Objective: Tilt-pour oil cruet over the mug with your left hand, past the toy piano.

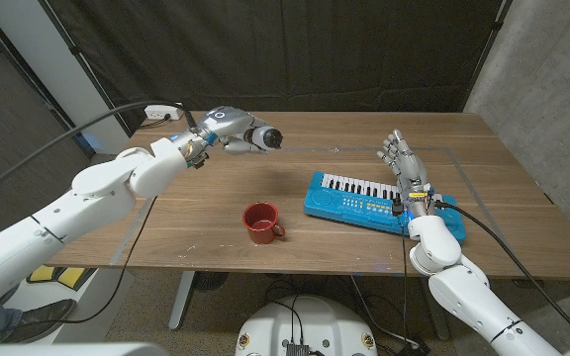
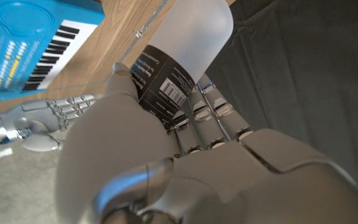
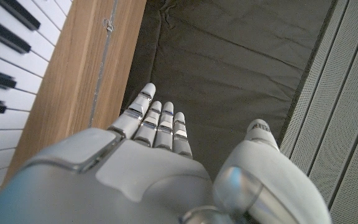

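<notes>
Looking down from the head view, the left hand point(image 1: 218, 126) holds the oil bottle point(image 1: 255, 138) lying nearly on its side above the far left part of the wooden table point(image 1: 216, 213), its dark cap end pointing toward the table's middle. The red mug point(image 1: 261, 222) stands upright on the table nearer the front edge, well apart from the bottle and not under it. To its right lies the blue toy piano point(image 1: 364, 201), set at a slant. The right hand point(image 1: 405, 171) stands at the piano's right end, fingers straight, close together and pointing away from the robot; whether it touches the piano I cannot tell.

From the left wrist view, the left hand point(image 2: 148, 149) has its fingers point(image 2: 197, 109) curled round the bottle point(image 2: 185, 43), gripping it at the black label (a barcode shows on it) while the frosted white body sticks out beyond them. The piano point(image 2: 23, 43) and the right hand point(image 2: 48, 115) show beyond it.

From the right wrist view, the right hand point(image 3: 154, 168) holds nothing: its fingers point(image 3: 160, 121) are straight and pressed side by side, the thumb standing off to one side. Piano keys point(image 3: 5, 68) and a strip of table point(image 3: 86, 68) lie beside it.
</notes>
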`<state>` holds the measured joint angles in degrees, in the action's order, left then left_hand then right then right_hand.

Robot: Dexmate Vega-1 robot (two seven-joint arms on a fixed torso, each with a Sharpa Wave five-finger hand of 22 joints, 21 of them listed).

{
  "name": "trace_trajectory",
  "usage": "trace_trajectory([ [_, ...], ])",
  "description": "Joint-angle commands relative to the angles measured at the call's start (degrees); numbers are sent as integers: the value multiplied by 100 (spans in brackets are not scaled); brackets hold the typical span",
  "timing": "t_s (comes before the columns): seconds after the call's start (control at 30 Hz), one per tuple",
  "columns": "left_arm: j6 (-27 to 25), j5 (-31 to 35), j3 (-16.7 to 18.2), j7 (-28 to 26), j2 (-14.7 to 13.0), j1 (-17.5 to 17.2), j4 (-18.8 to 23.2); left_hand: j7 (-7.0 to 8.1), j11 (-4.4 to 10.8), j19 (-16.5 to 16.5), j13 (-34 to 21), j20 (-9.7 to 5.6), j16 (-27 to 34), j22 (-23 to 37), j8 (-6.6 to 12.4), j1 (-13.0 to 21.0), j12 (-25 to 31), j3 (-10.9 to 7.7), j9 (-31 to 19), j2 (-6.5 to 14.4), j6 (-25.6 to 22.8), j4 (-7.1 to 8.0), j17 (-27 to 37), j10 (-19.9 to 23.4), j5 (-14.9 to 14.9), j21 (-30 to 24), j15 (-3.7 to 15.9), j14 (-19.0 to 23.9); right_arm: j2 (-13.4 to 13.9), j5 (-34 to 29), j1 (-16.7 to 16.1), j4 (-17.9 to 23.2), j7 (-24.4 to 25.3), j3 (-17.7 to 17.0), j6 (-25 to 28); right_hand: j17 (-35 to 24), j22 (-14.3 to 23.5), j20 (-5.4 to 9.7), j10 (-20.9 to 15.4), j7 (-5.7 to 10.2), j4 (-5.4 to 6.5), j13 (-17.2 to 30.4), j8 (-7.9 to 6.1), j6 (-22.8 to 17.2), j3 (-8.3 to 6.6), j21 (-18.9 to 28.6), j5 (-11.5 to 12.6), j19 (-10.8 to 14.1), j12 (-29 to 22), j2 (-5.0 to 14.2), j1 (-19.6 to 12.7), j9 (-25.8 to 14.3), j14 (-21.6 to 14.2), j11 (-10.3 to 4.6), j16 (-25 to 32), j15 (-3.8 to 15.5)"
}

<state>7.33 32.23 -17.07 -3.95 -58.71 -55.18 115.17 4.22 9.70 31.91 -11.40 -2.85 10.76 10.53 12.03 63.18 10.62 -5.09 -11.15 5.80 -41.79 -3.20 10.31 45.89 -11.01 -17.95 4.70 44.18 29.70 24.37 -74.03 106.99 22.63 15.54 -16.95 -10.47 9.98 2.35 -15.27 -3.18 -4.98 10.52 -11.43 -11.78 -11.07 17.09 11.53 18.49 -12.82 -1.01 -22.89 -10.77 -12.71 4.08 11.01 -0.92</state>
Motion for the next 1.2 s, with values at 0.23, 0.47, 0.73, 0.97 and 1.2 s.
trace_trajectory([
  [0.23,113,-2417,220,121,550,-114,-763,-110,-116,-35,-30,-191,1,32,-29,6,20,-190,-29,151,56,196,23,-34,-38,47,485,-72,46,47,167,-22,-7,29,210,-12,34,131,-67,4,-9,32,7,-61,35,-30,7,37,19,67,-34,-28,-27,10,-17,14],
  [0.47,328,-3544,45,401,979,197,-1378,-157,-150,-36,-32,-183,4,31,-35,-5,27,-195,-33,169,83,210,22,-51,-38,54,466,-89,53,40,259,-92,-17,45,233,-12,34,133,-74,9,-11,32,8,-61,36,-43,7,45,18,72,-36,-28,-29,7,-17,32],
  [0.73,451,-3962,-462,505,1489,635,-2010,-169,-158,-33,-32,-171,6,30,-42,-5,29,-195,-35,165,113,210,20,-70,-36,60,439,-96,38,34,316,-148,-11,70,225,-11,35,136,-77,1,-14,32,7,-64,39,-55,7,50,18,71,-37,-28,-32,15,-16,21],
  [0.97,372,-4187,-793,800,1590,913,-2374,-187,-162,-82,-34,-112,10,29,-55,-2,21,-200,-37,168,168,210,21,-129,-33,87,385,-108,47,43,294,-129,40,51,258,-10,35,135,-81,5,-17,32,7,-65,40,-67,8,56,18,75,-40,-28,-28,15,-19,21],
  [1.2,300,-4258,-973,813,1651,1052,-2587,-221,-213,-142,-35,-94,-20,27,-78,-5,7,-200,-40,160,266,212,21,-224,-27,122,344,-219,39,64,330,-166,26,68,267,-11,35,130,-72,5,-17,32,6,-69,43,-78,7,59,23,79,-37,-28,-33,15,-17,18],
])
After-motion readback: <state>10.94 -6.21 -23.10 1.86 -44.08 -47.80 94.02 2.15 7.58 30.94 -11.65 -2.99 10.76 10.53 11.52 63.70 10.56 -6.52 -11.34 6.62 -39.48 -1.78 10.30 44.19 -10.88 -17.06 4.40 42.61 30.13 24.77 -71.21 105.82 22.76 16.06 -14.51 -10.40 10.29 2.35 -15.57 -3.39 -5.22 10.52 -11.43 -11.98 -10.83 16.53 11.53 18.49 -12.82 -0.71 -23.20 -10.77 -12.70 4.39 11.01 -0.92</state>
